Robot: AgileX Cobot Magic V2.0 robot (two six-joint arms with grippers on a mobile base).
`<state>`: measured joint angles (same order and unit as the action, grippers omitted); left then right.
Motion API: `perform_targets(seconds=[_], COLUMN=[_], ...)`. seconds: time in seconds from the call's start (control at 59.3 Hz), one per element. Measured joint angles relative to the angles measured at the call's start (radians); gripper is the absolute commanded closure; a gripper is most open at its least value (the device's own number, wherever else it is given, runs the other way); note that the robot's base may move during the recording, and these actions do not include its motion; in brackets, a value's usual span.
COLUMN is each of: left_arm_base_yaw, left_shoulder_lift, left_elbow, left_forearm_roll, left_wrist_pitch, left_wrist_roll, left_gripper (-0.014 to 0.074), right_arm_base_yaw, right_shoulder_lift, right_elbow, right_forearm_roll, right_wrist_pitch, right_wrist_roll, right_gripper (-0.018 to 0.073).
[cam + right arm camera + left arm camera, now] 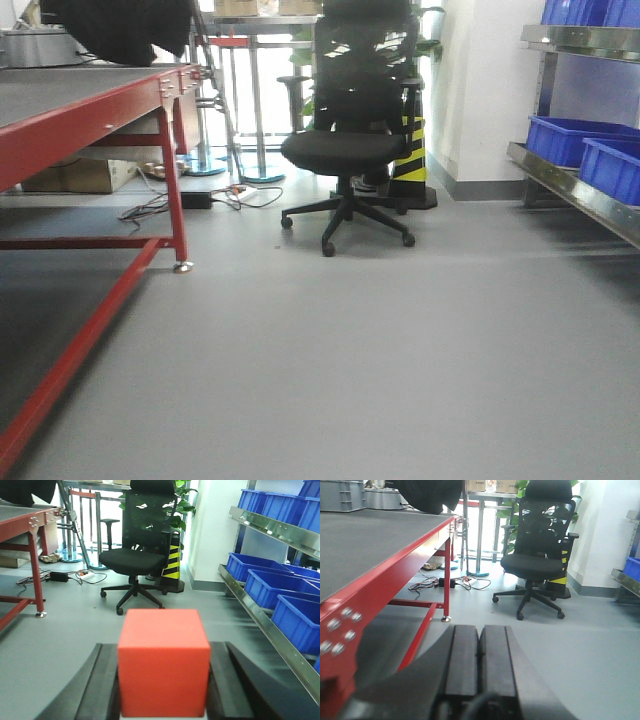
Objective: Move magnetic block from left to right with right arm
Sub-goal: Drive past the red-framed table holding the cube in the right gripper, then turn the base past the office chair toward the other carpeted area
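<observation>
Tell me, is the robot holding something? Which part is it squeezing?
Yes. The right gripper pinches the magnetic block by its two opposite sides. The left gripper holds nothing.

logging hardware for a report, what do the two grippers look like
Both are matte black, no markings visible. The left gripper has two thick, flat-topped rectangular fingers with sloping outer sides; a dark cable curves at its base. The right gripper shows the same blocky black fingers, only partly in view.
</observation>
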<state>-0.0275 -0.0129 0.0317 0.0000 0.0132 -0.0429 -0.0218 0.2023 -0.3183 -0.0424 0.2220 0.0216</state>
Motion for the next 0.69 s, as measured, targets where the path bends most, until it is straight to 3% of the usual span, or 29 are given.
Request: perform_targets(seconds=[0.692], left_arm_base_yaw=[0.0], left_shoulder_lift=[0.0], left_elbow=[0.0], left_forearm_roll=[0.0], left_wrist_pitch=[0.0], left_wrist_roll=[0.0], left_gripper=[0.0713], right_arm_base_yaw=[0.0], right_shoulder_lift=[0.0], right_elbow=[0.0], right_forearm_roll=[0.0], right_wrist_pitch=[0.0], right_wrist_roll=[0.0], right_gripper=[0.0253])
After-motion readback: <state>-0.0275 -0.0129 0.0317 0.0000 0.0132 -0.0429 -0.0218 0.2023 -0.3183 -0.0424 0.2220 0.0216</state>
